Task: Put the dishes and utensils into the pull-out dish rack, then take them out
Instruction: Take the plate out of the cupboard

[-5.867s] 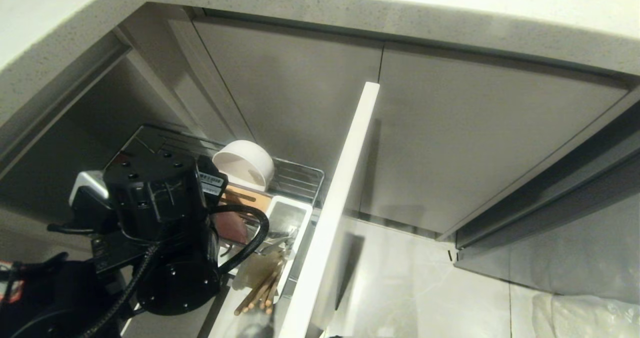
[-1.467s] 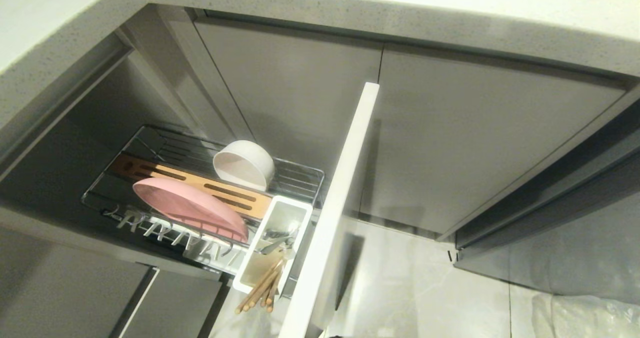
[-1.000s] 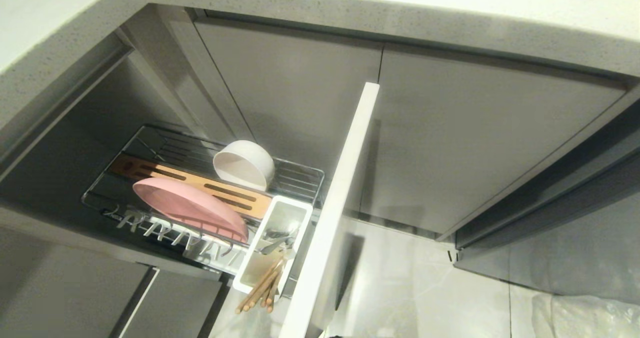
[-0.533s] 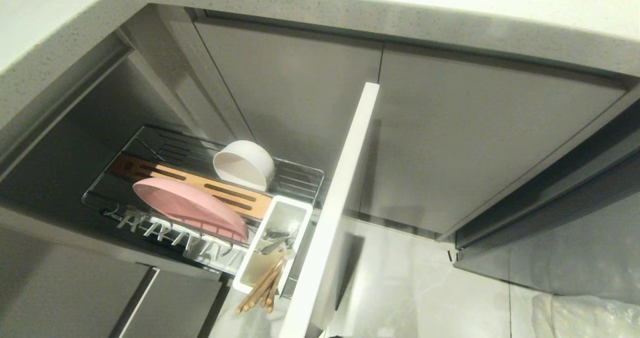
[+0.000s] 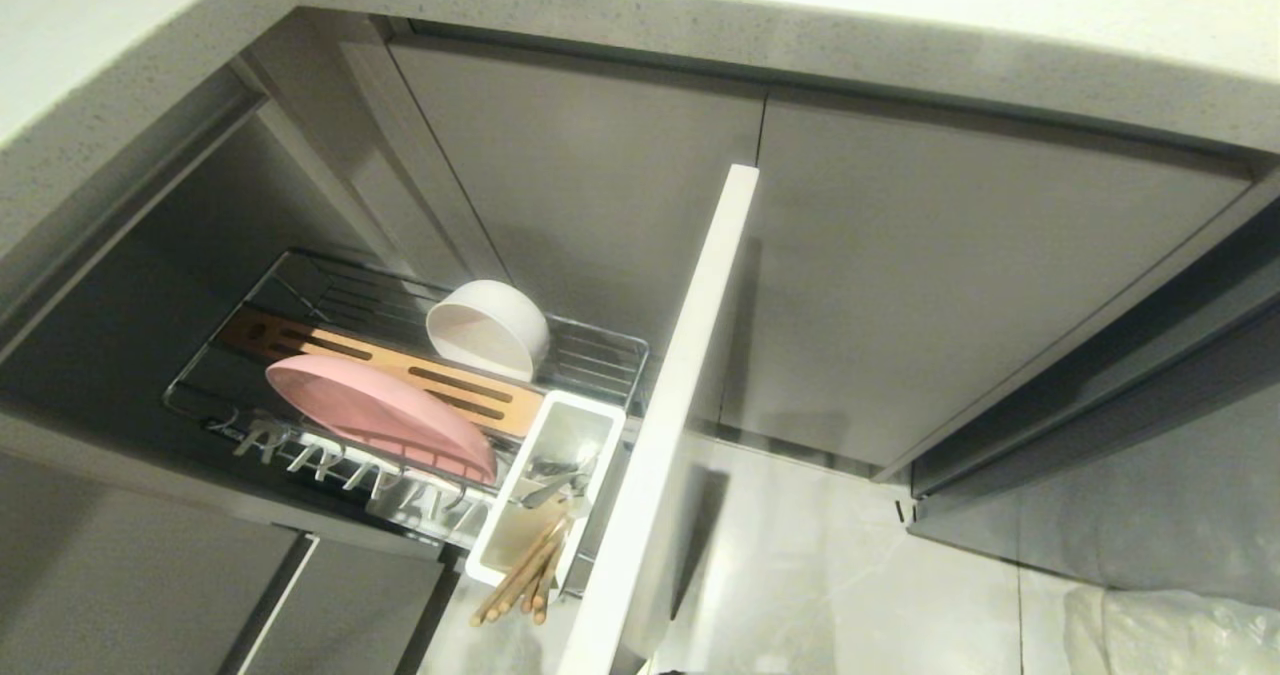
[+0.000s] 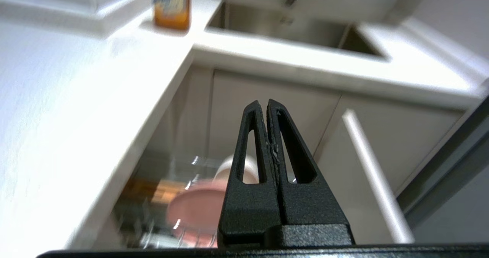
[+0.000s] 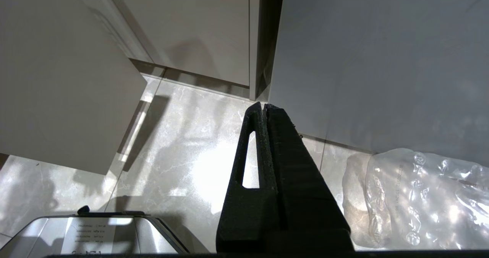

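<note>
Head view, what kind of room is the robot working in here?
Most likely a home kitchen: a stone countertop over grey cabinet doors, a pull-out dish rack holding a pink plate and white bowl, and a sink.

In the left wrist view, the shallow oval pale-pink plate and round cream-white bowl are blurred and half hidden behind the black left gripper. The slim silver metal fork is mostly buried inside the white rectangular utensil caddy.

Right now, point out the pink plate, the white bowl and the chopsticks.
pink plate (image 5: 385, 417), head view, middle of its upturned face.
white bowl (image 5: 492, 328), head view, its outer wall near the rim.
chopsticks (image 5: 520, 580), head view, mid-length where they stick out of the caddy.
</note>
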Robot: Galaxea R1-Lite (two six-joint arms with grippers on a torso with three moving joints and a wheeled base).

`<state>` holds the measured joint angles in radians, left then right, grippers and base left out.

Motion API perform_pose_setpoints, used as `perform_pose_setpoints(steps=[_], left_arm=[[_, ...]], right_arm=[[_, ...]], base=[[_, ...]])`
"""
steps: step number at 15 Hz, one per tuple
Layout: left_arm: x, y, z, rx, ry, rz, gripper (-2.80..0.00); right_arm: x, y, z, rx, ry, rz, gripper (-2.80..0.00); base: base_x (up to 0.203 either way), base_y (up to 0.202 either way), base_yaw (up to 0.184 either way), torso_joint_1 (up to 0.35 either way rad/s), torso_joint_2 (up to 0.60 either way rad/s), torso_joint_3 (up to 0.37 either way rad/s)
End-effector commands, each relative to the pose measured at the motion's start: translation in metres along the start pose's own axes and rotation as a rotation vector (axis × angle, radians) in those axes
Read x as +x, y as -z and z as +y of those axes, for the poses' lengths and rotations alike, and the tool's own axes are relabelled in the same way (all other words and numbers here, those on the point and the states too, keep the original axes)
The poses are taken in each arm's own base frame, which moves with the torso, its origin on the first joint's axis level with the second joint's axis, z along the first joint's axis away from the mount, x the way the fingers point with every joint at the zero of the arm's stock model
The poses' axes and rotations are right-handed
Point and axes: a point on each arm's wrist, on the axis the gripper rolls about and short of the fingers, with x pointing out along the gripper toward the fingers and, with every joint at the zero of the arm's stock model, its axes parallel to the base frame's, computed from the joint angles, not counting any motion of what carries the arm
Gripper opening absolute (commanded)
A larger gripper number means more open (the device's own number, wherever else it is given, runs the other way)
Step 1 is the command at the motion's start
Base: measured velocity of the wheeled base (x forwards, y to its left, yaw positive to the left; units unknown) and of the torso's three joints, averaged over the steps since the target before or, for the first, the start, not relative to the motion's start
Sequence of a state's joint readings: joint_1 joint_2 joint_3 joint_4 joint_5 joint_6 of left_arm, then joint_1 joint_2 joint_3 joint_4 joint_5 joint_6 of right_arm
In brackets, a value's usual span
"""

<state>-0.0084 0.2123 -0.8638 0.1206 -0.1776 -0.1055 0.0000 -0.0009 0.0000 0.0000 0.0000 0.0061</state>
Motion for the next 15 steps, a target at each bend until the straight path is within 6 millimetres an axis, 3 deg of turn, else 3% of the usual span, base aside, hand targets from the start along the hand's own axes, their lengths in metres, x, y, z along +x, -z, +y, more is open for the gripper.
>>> perform_pose_setpoints(steps=[1, 5, 9, 12, 15], left_arm=[[0.039, -0.022, 0.006, -0.032, 0.013, 0.050, -2.80], [0.109, -0.064, 0.015, -0.178, -0.028, 0.044, -2.80], [0.195, -0.071, 0.032, -0.356, -0.214, 0.058, -2.80], [0.227, -0.064, 0.026, -0.473, -0.233, 0.103, -2.80], [0.247, -0.045, 0.004, -0.540, -0.231, 0.208, -2.80]], right_arm=[[0.000, 0.000, 0.000, 0.000, 0.000, 0.001, -2.80], [0.000, 0.000, 0.000, 0.000, 0.000, 0.001, -2.80], [0.000, 0.000, 0.000, 0.000, 0.000, 0.001, -2.80], [0.000, 0.000, 0.000, 0.000, 0.000, 0.001, -2.80], [0.000, 0.000, 0.000, 0.000, 0.000, 0.001, -2.80]], base=[[0.000, 0.000, 0.000, 0.000, 0.00, 0.000], [0.000, 0.000, 0.000, 0.000, 0.00, 0.000], [0.000, 0.000, 0.000, 0.000, 0.00, 0.000], [0.000, 0.000, 0.000, 0.000, 0.00, 0.000], [0.000, 0.000, 0.000, 0.000, 0.00, 0.000]])
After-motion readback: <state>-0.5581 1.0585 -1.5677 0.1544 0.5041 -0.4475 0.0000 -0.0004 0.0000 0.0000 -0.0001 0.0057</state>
